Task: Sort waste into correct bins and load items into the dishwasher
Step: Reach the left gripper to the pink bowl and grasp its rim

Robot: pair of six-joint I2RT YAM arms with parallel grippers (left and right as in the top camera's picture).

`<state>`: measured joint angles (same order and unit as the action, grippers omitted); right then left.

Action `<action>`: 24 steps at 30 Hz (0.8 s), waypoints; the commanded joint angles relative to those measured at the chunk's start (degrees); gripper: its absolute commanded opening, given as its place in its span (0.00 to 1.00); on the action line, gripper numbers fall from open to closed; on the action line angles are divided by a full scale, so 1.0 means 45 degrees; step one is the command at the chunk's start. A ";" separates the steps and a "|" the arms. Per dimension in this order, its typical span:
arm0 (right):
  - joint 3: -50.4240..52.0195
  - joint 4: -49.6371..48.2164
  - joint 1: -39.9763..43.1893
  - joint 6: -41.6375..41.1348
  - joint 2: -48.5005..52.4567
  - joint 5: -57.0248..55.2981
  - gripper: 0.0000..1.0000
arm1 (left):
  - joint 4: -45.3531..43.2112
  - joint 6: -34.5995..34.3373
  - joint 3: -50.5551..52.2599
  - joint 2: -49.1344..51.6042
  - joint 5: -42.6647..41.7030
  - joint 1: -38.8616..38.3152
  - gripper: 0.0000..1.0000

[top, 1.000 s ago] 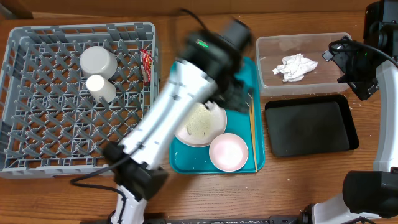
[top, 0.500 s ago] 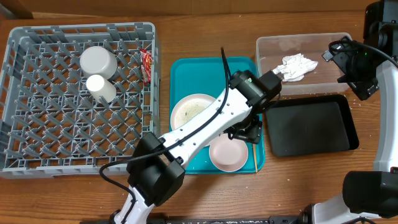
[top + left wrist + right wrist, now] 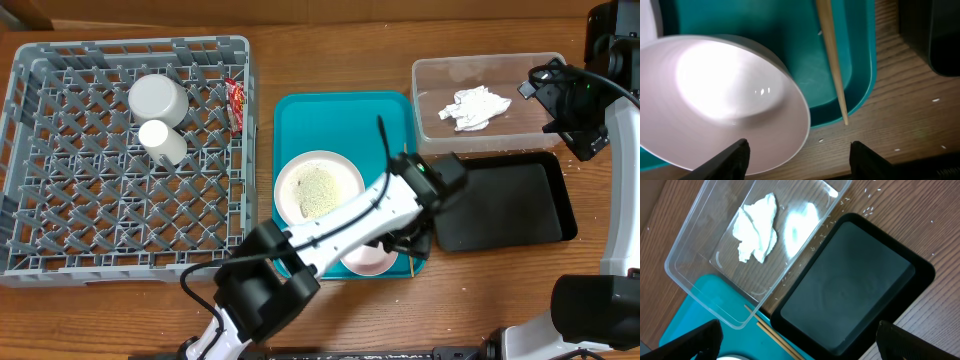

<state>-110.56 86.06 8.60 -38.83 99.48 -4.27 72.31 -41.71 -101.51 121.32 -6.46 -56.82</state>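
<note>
My left gripper [image 3: 800,152] hangs low over the front right corner of the teal tray [image 3: 860,65], open. One finger is over a small white bowl [image 3: 725,95], the other over bare wood, and the bowl's rim lies between them. A wooden chopstick [image 3: 832,60] lies just right of the bowl. A large plate [image 3: 320,188] holding rice scraps sits behind the bowl [image 3: 365,258]. My right gripper [image 3: 797,341] is open wide, high above the clear tub [image 3: 700,267] with the napkin [image 3: 757,227] inside and the black tray [image 3: 850,290].
The grey dish rack [image 3: 60,200] fills the left side, with a cup [image 3: 157,98] and a second white piece [image 3: 163,142] in it. A red sauce packet [image 3: 235,105] sits at its right wall. Loose rice grains [image 3: 870,210] dot the wood near the tub.
My left arm has swung from the tray's back to its front right corner and dropped down over the small bowl. Its jaws have narrowed. The right arm has not moved.
</note>
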 commanded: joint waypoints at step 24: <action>-0.0180 -0.0058 0.0024 -0.0049 -0.0223 0.0010 1.00 | -0.1307 -0.1452 0.2108 0.0068 0.2754 -0.1001 0.04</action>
<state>-110.56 86.11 8.60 -38.85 99.48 -4.27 66.32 -49.28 -91.70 121.32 6.46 -61.73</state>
